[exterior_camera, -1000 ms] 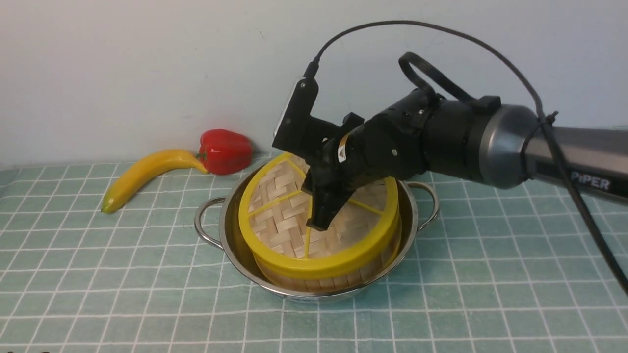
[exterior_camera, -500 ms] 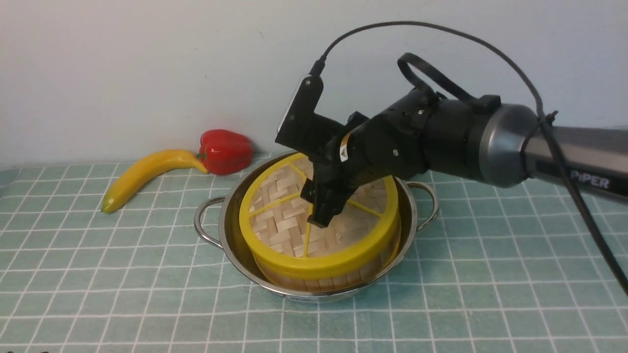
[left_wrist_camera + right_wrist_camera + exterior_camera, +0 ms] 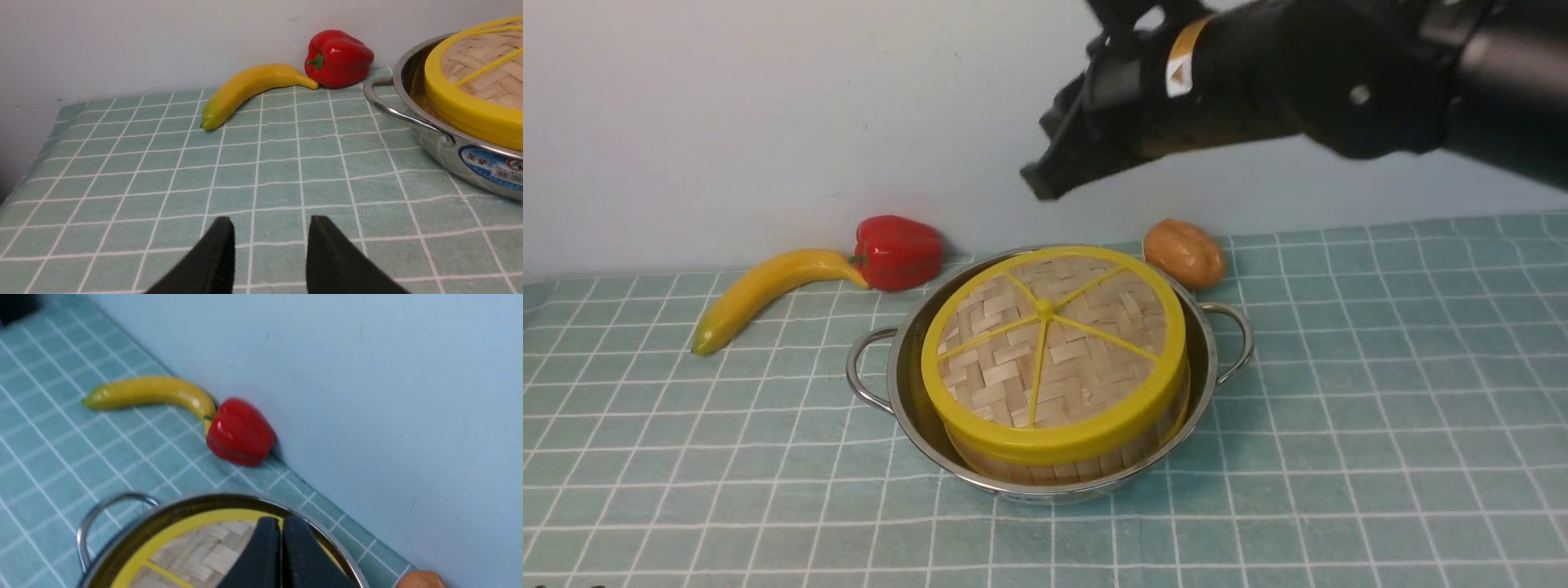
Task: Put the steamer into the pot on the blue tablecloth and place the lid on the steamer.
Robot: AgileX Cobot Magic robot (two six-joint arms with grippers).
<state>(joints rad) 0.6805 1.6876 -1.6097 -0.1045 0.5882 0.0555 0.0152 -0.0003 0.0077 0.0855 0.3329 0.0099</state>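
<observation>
Front view, round woven-bamboo lid [image 3: 1086, 351], shiny steel pot [image 3: 1054, 494], right fingers [image 3: 1041, 163] pressed together

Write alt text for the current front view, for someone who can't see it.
A steel pot on a blue gridded tablecloth holds a bamboo steamer topped by its yellow-rimmed woven lid. Above hangs the robot's right gripper, shut and off the lid. Left of the pot lies a banana, and behind the pot a red pepper and brown potato.
</observation>
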